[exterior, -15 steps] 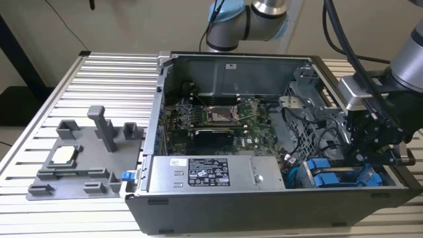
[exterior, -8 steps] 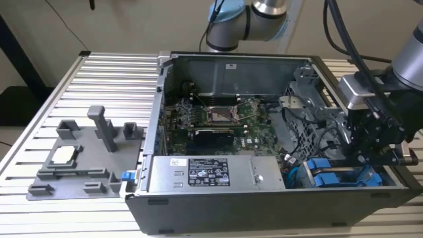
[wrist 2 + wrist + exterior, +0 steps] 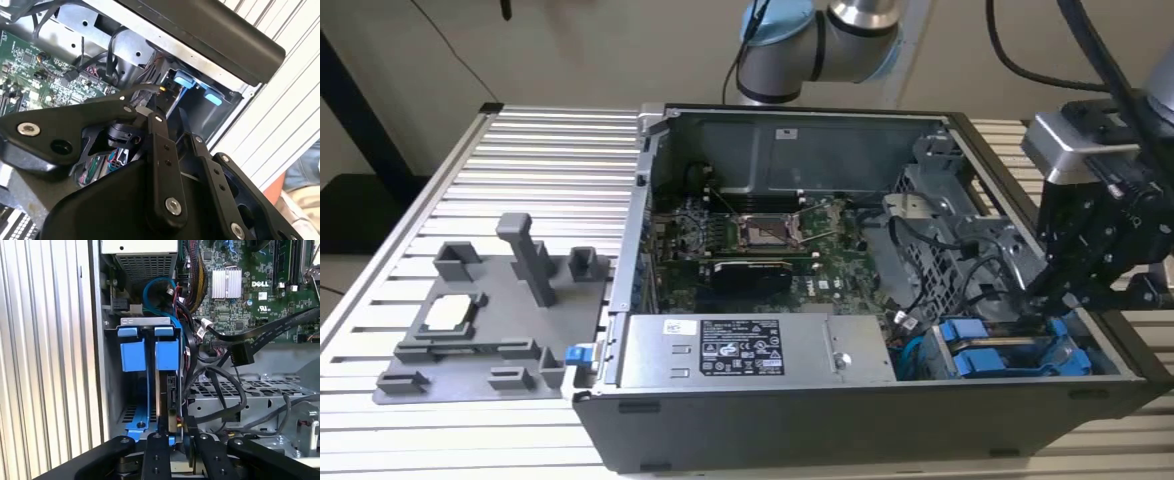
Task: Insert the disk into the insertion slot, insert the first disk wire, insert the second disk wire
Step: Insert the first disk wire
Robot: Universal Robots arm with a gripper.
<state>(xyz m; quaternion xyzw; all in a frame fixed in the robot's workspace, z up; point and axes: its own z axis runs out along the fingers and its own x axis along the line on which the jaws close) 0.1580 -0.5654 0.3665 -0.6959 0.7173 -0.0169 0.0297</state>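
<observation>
The arm (image 3: 817,42) is seen rising at the back, its elbow joint bent. The wrist (image 3: 1078,148) is carried out at the exterior view's right and turned downward. The gripper (image 3: 1062,300) is held low, pointed down, its black linkage bars seen in both wrist views.

Insertion slot (image 3: 114,390): mouth is full. The disk (image 3: 166,352) and a second blue frame (image 3: 132,347) sit side by side with only a thin gap between them. Case wall (image 3: 95,340) runs hard against the slot on the second frame's side, so there is no pass there. On the disk's side, black cables (image 3: 215,382) loop close beside the slot and over the perforated cage (image 3: 260,390). A blue cable (image 3: 155,287) crowds one end. The case is open over the slot, and the gripper (image 3: 1051,300) takes up that room.
</observation>
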